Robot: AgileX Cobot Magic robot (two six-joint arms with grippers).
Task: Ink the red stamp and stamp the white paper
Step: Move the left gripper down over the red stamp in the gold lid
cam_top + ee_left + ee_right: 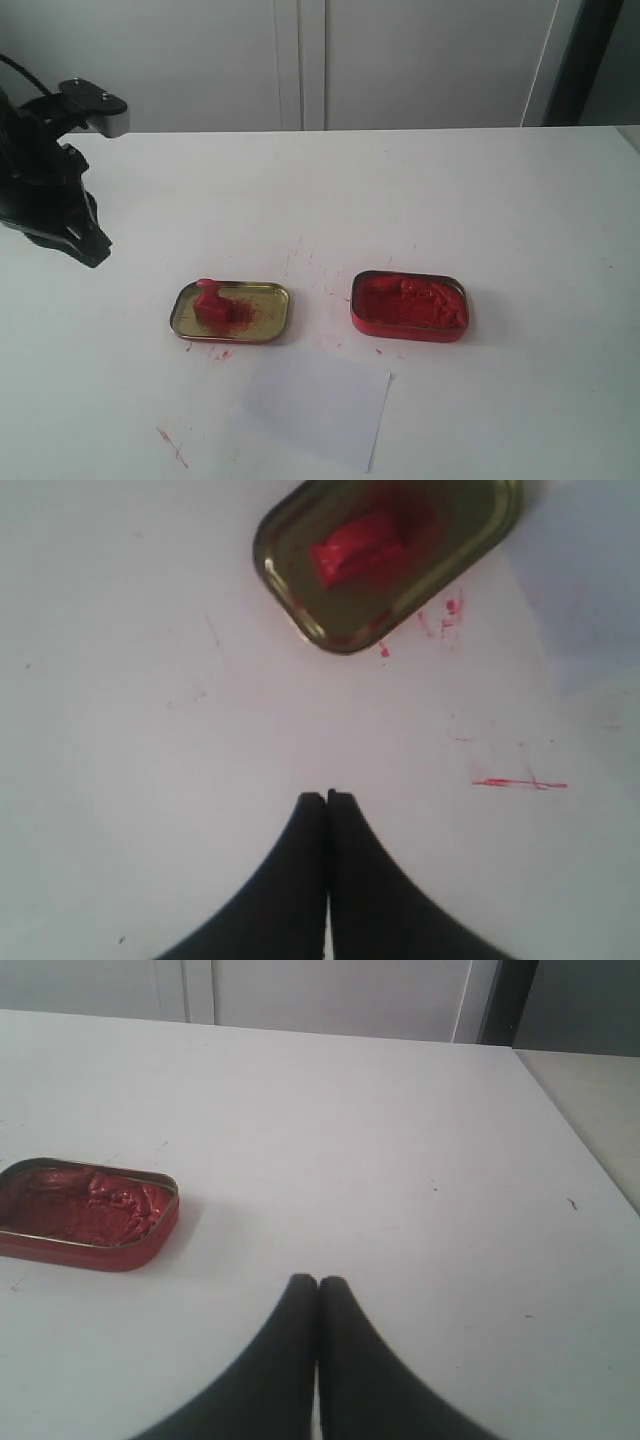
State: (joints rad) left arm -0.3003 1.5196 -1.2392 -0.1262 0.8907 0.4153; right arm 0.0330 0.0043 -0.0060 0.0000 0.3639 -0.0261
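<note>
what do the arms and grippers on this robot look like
The left arm is matte black and chunky, with a grey bracket on top and a black cable running to it. The left gripper and right gripper are smooth black, each curving in to narrow tips. No markings show.

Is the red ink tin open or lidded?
Open: the red ink tin shows bare red paste; the gold lid lies apart, holding the red stamp.

A white table (pixel 500 200) fills the scene under soft, even light; behind it stand pale wall panels (pixel 420 60) split by a vertical seam (pixel 300 60); a dark upright strip (pixel 585 60) stands at the right; a beige surface (pixel 590 1100) lies beyond the table's edge.
</note>
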